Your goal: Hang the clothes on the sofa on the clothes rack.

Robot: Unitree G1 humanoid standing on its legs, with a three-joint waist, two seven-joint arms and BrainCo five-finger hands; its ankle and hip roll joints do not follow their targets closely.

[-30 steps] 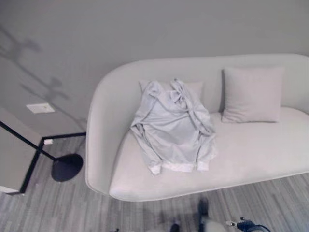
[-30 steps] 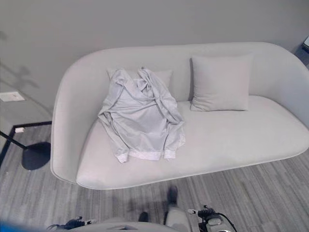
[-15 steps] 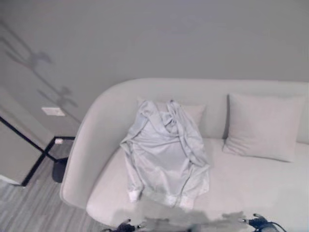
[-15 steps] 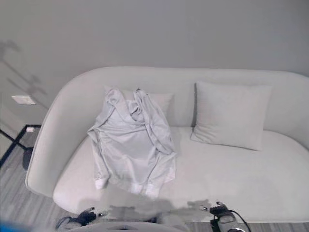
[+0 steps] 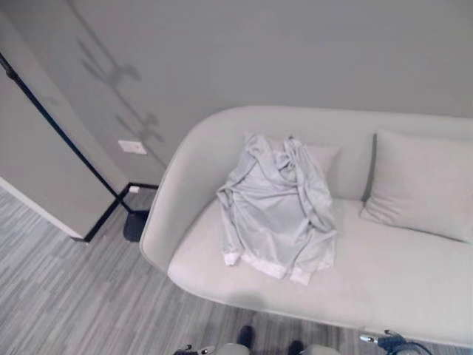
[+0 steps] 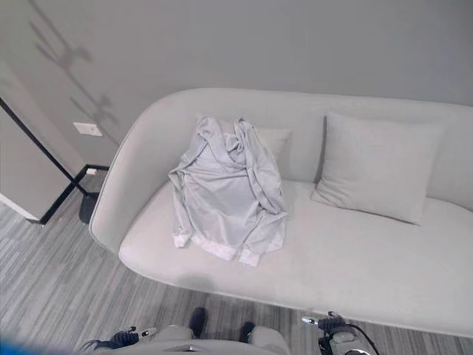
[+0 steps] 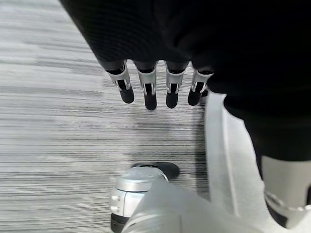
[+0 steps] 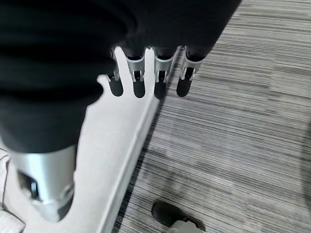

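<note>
Left eye view shows the pale grey long-sleeved garment (image 5: 277,207) spread loosely over the left part of the light grey curved fabric sofa (image 5: 384,274). Its collar end leans up against a small pale cushion (image 5: 323,157) at the backrest, and its white-edged hem and cuffs lie on the seat close to the front edge. The cloth is rumpled, with one sleeve folded across the body toward the right side. Neither hand touches it.

Further right on the same sofa, a larger square grey cushion (image 5: 421,185) rests tilted against the backrest, apart from the garment. Behind the sofa is a plain grey wall (image 5: 295,52) carrying a small white wall plate (image 5: 132,146) low down, left of the sofa's arm. Left of the sofa, a thin black metal pole (image 5: 66,140) slants down along a pale panel to a dark base (image 5: 135,225) on the grey striped carpet floor (image 5: 66,296).

In the left wrist view, the left hand (image 7: 155,90) hangs over the carpet with its fingers straight, side by side and holding nothing. In the right wrist view, the right hand (image 8: 148,77) is likewise extended, its fingers relaxed and empty, above the carpet.
</note>
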